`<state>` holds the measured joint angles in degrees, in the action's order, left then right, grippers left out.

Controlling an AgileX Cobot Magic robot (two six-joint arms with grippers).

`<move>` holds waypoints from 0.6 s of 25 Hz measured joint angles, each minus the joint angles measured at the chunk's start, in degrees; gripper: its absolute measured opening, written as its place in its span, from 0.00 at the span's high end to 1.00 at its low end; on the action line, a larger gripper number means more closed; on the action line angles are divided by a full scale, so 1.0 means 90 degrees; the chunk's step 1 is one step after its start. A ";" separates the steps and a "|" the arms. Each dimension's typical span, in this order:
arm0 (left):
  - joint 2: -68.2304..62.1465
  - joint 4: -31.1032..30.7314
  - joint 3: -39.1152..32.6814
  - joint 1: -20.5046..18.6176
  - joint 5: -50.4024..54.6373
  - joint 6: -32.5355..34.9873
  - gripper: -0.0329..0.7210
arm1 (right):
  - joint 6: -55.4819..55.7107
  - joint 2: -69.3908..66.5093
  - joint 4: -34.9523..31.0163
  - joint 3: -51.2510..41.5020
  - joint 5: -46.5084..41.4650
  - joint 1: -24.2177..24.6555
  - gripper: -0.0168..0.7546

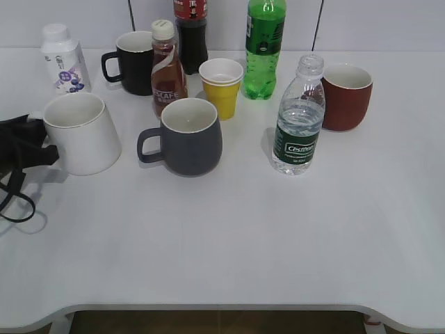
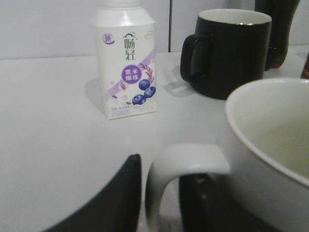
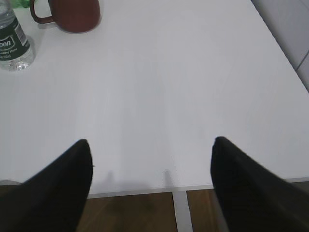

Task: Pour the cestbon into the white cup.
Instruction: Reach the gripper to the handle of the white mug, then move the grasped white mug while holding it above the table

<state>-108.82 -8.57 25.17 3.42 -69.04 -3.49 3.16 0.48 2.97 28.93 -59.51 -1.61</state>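
Note:
The cestbon (image 1: 299, 118), a clear ribbed bottle with a dark green label, stands upright right of centre; its lower part shows at the top left of the right wrist view (image 3: 12, 41). The white cup (image 1: 80, 136) is at the left and leans a little. My left gripper (image 1: 28, 149) is at its handle. In the left wrist view the cup (image 2: 270, 159) fills the right side, and the gripper (image 2: 159, 193) has one finger outside the handle and one inside the loop, closing on it. My right gripper (image 3: 152, 164) is open and empty over the table's front edge.
A grey mug (image 1: 188, 136) stands between cup and cestbon. Behind are a small white bottle (image 1: 64, 59), a black mug (image 1: 133, 62), a brown coffee bottle (image 1: 167, 69), a yellow paper cup (image 1: 222, 87), a green soda bottle (image 1: 264, 49) and a red-brown mug (image 1: 345, 96).

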 joint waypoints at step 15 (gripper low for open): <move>0.0648 -0.0353 -0.0026 -0.0006 0.0267 0.0124 0.90 | -0.1974 -0.0497 -0.1167 0.0156 0.1825 0.0000 0.32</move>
<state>-102.99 -11.75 24.94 3.36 -66.64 -2.38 -14.61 -3.98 -7.53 30.33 -43.09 -1.61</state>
